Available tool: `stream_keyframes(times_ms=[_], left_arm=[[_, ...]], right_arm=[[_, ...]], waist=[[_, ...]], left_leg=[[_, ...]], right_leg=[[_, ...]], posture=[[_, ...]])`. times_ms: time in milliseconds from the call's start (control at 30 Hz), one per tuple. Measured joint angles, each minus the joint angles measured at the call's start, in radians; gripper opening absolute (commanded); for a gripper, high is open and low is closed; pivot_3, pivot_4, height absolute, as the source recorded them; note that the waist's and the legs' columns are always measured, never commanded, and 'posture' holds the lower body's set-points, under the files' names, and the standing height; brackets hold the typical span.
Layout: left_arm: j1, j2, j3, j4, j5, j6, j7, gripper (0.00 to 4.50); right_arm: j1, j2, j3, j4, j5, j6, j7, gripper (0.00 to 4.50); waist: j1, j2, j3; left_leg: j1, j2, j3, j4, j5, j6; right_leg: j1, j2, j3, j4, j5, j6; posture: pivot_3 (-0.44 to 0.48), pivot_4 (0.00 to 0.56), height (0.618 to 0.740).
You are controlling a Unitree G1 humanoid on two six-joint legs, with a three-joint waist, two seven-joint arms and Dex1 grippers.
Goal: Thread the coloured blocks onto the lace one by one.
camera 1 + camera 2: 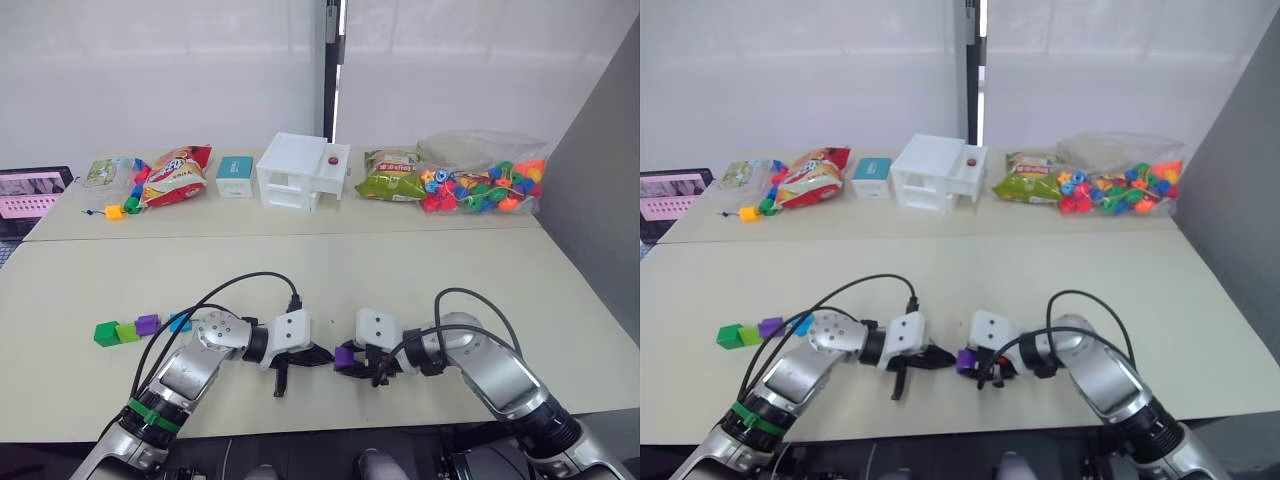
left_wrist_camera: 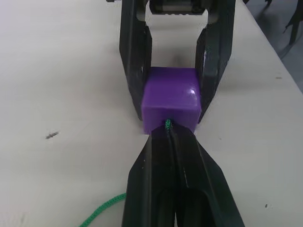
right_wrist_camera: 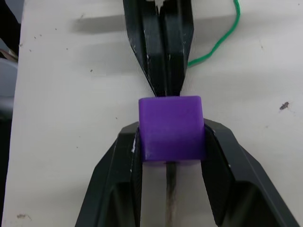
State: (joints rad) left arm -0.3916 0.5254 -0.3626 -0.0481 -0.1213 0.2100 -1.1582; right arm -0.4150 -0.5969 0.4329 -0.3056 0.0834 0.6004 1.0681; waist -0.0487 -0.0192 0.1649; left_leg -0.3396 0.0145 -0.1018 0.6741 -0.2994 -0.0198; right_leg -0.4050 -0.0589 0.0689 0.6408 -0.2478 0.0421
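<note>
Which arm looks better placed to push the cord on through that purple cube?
Left, probably. Its pincer is shut on the lace, right at the purple cube's face. The right pincer is busy clamping that cube from both sides, so it likely just holds it steady.

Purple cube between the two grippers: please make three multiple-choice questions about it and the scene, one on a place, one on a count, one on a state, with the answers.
1. Where is the purple cube held?
A. beside the white box
B. between the fingers of the right gripper, near the table's front edge
C. inside the bead bag

2. How many loose cubes lie in the row near the left arm?
A. two
B. four
C. six

3. What is the left gripper doing?
A. wide open above the table
B. shut on the green lace, tip at the cube's face
C. holding a snack bag

Answers: 1 B, the right wrist view shows both fingers against the cube's sides. 2 B, dark green, light green, purple, blue. 3 B, the left wrist view shows the fingers pinched together with the lace between them.
</note>
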Motion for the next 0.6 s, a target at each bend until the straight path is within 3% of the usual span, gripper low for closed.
stream_keyframes(times_ms=[200,233,267,367,500,567,600], left_arm=[[0.017,0.016,0.011,-0.038,0.0,0.059,0.012,0.02],[0.02,0.02,0.015,-0.048,-0.003,0.074,0.014,0.58],[0.022,0.024,0.021,-0.058,-0.006,0.085,0.016,0.86],[0.024,0.054,0.032,-0.1,-0.036,0.119,0.006,1.93],[0.023,0.074,0.033,-0.14,-0.06,0.152,-0.002,3.18],[0.012,0.098,0.033,-0.154,-0.069,0.167,-0.018,3.19],[0.003,0.109,0.034,-0.153,-0.069,0.167,-0.023,3.19]], right_arm=[[-0.016,0.009,0.012,0.014,-0.009,0.0,0.001,1.17],[-0.018,0.011,0.014,0.015,-0.011,-0.001,0.001,1.17],[-0.019,0.014,0.016,0.016,-0.012,0.0,0.001,1.17],[-0.015,0.024,0.023,0.023,-0.021,0.006,-0.013,2.63],[-0.008,0.02,0.013,0.005,-0.019,0.023,-0.029,3.92],[0.012,-0.028,-0.008,-0.034,-0.013,0.04,-0.025,4.46],[0.019,-0.05,-0.021,-0.047,-0.007,0.044,-0.024,4.46]], waist=[[-0.005,0.0,0.0],[-0.007,0.0,0.0],[-0.009,0.0,0.0],[-0.018,0.0,0.0],[-0.012,0.001,0.001],[-0.001,0.001,0.002],[0.006,0.001,0.002]], left_leg=[[0.001,0.0,0.0,0.0,0.0,0.0],[0.001,0.001,0.0,0.0,0.0,0.0],[0.001,0.001,0.0,0.0,0.0,0.0],[0.001,0.001,0.0,-0.001,0.0,0.0],[0.0,0.0,-0.001,-0.001,0.0,0.0],[-0.003,-0.001,-0.001,-0.001,0.0,0.0],[-0.006,-0.001,-0.001,0.0,0.0,0.0]], right_leg=[[0.0,0.0,0.0,0.0,0.0,0.0],[0.0,0.001,0.0,0.0,0.0,0.0],[0.0,0.001,0.0,0.0,0.0,0.0],[0.0,0.001,0.0,0.001,-0.001,-0.001],[-0.001,0.0,0.0,0.001,-0.001,-0.001],[-0.003,-0.001,0.0,0.001,-0.001,-0.001],[-0.005,-0.001,0.0,0.0,-0.001,0.0]], posture=[[0.0,0.15,0.74],[0.0,0.15,0.74],[0.0,0.15,0.74],[0.0,0.15,0.74],[0.0,0.15,0.74],[0.0,0.15,0.74],[0.0,0.15,0.74]])
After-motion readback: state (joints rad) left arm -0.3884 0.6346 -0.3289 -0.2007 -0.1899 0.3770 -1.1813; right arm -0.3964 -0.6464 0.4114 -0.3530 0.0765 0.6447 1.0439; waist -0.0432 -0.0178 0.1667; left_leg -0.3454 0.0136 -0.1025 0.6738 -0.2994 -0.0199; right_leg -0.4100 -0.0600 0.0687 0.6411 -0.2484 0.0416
